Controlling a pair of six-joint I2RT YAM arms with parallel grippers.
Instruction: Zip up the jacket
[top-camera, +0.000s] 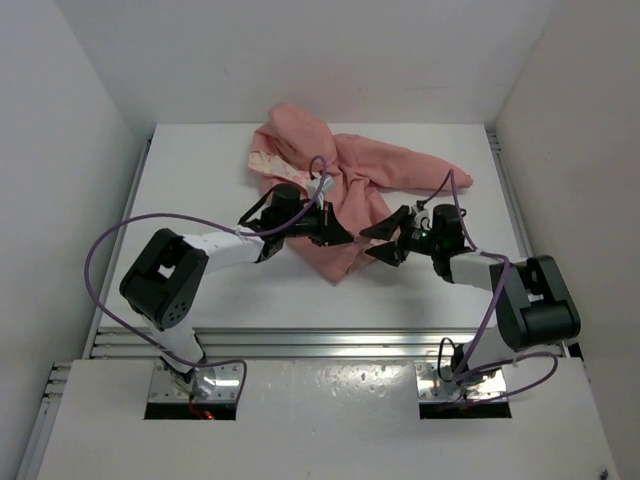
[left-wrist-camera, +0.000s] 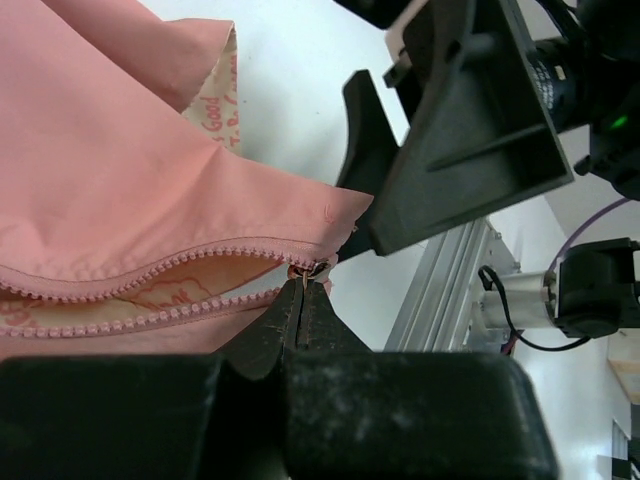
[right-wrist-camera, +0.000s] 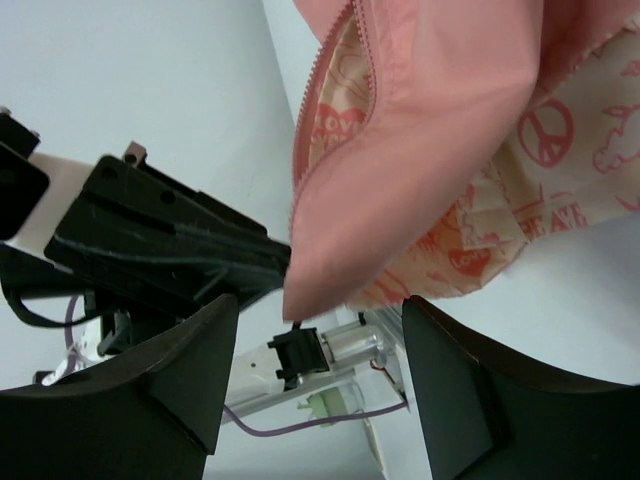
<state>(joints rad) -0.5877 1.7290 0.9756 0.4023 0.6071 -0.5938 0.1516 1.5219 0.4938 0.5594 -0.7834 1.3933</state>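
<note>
Jacket (top-camera: 340, 185) lies crumpled mid-desk (top-camera: 200, 180), hood toward far side, bottom hem toward arms. Left pincer (left-wrist-camera: 303, 300) clamped tight on zipper slider (left-wrist-camera: 308, 270) at hem end. Zipper teeth (left-wrist-camera: 170, 275) gape apart beyond slider, printed lining (left-wrist-camera: 215, 100) showing between rows. Right pincer (top-camera: 382, 243) spread wide, fingers either side of hem corner, gripping nothing. Judgement: barely started. Slider sits at bottom, practically whole run left to close. No containers in view.
</note>
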